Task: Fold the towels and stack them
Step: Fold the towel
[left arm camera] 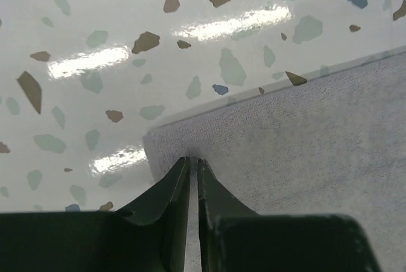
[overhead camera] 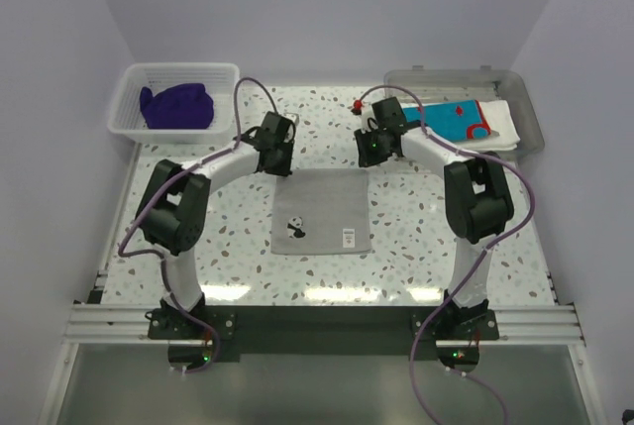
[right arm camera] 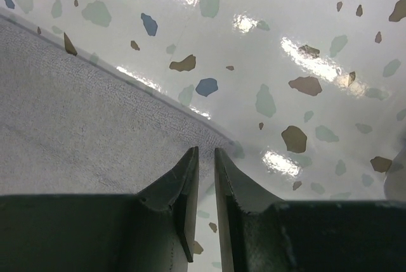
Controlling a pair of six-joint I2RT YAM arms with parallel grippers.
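Note:
A grey towel (overhead camera: 322, 209) with a small panda print lies flat in the middle of the table. My left gripper (overhead camera: 280, 168) is at its far left corner, jaws closed to a thin slit above the towel's corner (left arm camera: 190, 148). My right gripper (overhead camera: 366, 166) is at the far right corner, jaws nearly together with nothing between the tips. A dark purple towel (overhead camera: 178, 105) lies bunched in the basket. A turquoise-and-red towel (overhead camera: 448, 120) lies on a white towel (overhead camera: 503, 126) in the tray. No mint green towel shows.
The white slatted basket (overhead camera: 127, 108) stands at the far left corner. The clear grey tray (overhead camera: 525, 98) stands at the far right. A small red object (overhead camera: 355, 105) sits on my right gripper. White walls close in the table on three sides.

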